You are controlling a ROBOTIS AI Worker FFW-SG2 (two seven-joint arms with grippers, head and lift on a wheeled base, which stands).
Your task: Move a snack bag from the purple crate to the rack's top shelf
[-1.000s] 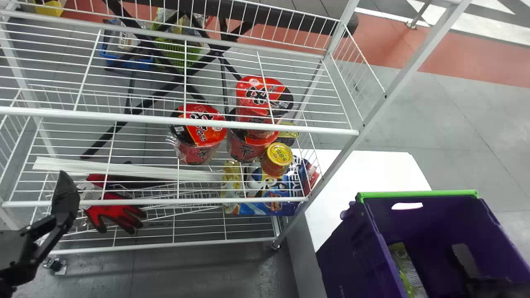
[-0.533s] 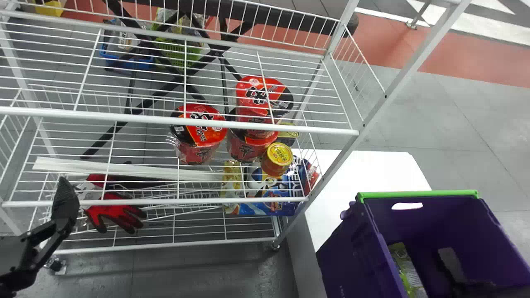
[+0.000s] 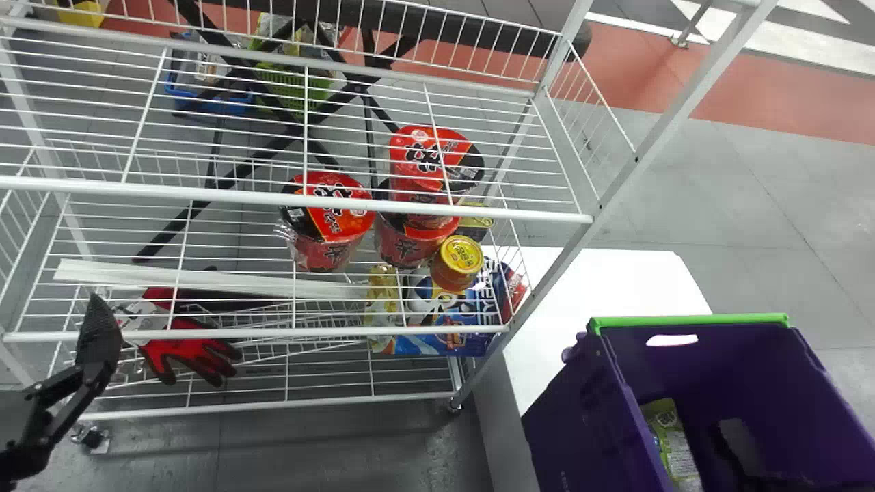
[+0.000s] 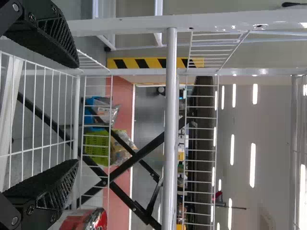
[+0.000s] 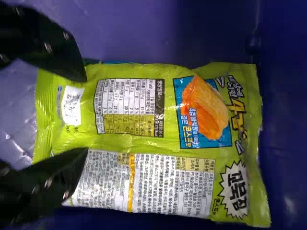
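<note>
Snack bag (image 5: 163,139) (green) just beyond right claw (image 3: 727,436), 2 fingers (image 5: 60,52) apart

"What does the robot's left tool (image 3: 99,335) look like?"

"Black, with wedge-shaped fingers (image 4: 60,40). Their inner faces carry a fine raised texture, and slanted ribs run along the sides."

"And just behind those fingers?"

"Slim, straight black links (image 3: 58,385) with knobby joints. Round, silvery screws (image 4: 31,17) are set into the black parts near the base of the tool."

"Does the right tool (image 3: 731,437) match?"

"It's black too, its fingers narrowing toward the tips, and small pale fasteners (image 5: 66,36) dot their dark sides. From the head view, one flat side looks grey."
</note>
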